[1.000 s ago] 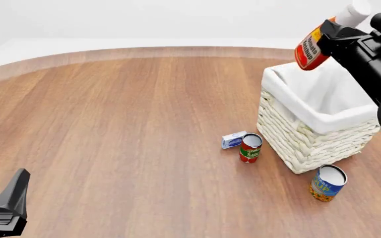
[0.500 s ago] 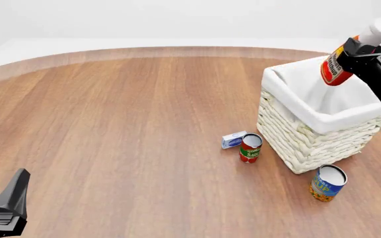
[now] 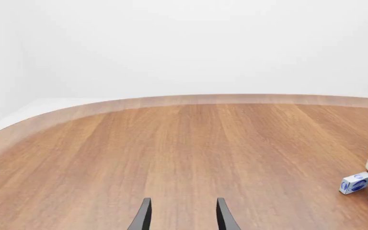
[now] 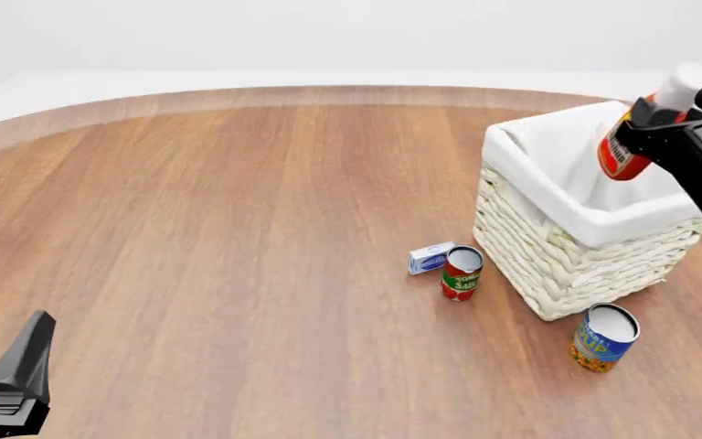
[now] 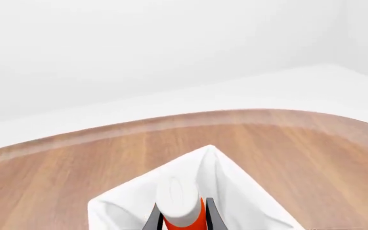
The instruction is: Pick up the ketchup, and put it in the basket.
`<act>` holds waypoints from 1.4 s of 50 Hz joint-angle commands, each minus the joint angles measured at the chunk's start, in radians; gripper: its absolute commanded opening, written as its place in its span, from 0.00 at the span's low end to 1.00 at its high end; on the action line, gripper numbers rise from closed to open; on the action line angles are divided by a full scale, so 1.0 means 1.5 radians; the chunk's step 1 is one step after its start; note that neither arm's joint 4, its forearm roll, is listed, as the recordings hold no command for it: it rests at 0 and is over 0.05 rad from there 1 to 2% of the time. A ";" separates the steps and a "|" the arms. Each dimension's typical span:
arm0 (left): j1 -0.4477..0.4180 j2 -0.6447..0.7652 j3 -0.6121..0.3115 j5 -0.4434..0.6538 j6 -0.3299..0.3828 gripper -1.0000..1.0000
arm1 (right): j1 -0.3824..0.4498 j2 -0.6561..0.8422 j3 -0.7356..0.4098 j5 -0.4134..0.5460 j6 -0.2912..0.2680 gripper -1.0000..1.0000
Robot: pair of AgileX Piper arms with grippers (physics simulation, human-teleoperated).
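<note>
Both fingers of the right claw [image 4: 646, 128] pinch the ketchup [image 4: 628, 146] (tilted).

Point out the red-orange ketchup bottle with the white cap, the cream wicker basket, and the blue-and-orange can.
red-orange ketchup bottle [image 4: 621, 156], front view, on its labelled body.
cream wicker basket [image 4: 534, 247], front view, on its woven near wall.
blue-and-orange can [image 4: 599, 345], front view, on its side label.

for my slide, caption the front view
Right claw holds the ketchup tilted above the basket; two cans and a small box sit beside it.
</note>
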State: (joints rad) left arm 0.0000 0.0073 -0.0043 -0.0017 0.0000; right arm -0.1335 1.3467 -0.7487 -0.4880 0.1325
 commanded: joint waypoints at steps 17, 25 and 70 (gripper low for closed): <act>0.000 0.000 0.000 0.000 0.000 1.00 | 0.026 0.079 -0.029 0.003 -0.045 0.00; 0.000 0.000 0.000 0.000 0.000 1.00 | 0.032 0.091 -0.028 0.000 -0.050 0.00; 0.000 0.000 0.000 0.000 0.000 1.00 | 0.069 0.035 0.024 -0.048 -0.064 1.00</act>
State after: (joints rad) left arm 0.0000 0.0073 -0.0043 -0.0017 0.0000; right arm -0.0436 1.4336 -0.7300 -0.5486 0.0428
